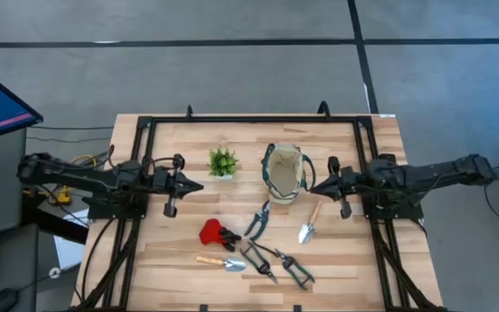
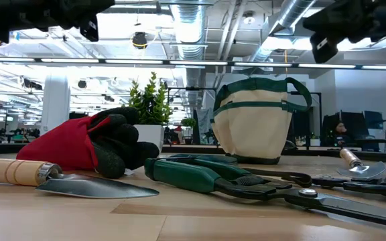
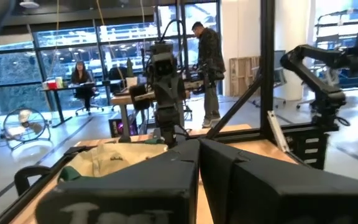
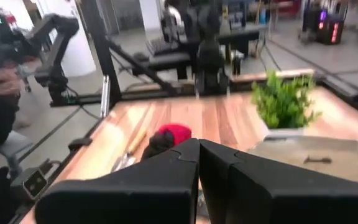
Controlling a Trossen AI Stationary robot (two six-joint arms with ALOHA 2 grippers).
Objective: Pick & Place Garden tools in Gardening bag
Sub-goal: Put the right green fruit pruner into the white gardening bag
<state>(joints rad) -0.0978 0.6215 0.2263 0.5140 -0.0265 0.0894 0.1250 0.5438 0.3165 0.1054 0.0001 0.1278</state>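
Waiting at the start: both arms are hovering beside the gardening bag [image 1: 284,172], nothing lifted yet.
High view is showing left gripper [image 1: 195,185] and right gripper [image 1: 313,186], jaws together, flanking the bag; garden tools [image 1: 258,247] lying in front of it on the counter [image 1: 362,260]. Low view is adding red-and-black piece [image 2: 86,144] and green-handled shears [image 2: 206,174]. Next: opening jaws, reaching down.

Open-plan robotics lab, sitting inside an office floor.

Bare ceiling ducts [image 2: 191,27] are running overhead, another robot arm [image 3: 319,81] is standing beyond the wooden tabletop [image 1: 171,243], a person [image 3: 81,76] is sitting at a desk, and another person [image 3: 207,56] is standing among workstations in front of glass walls.
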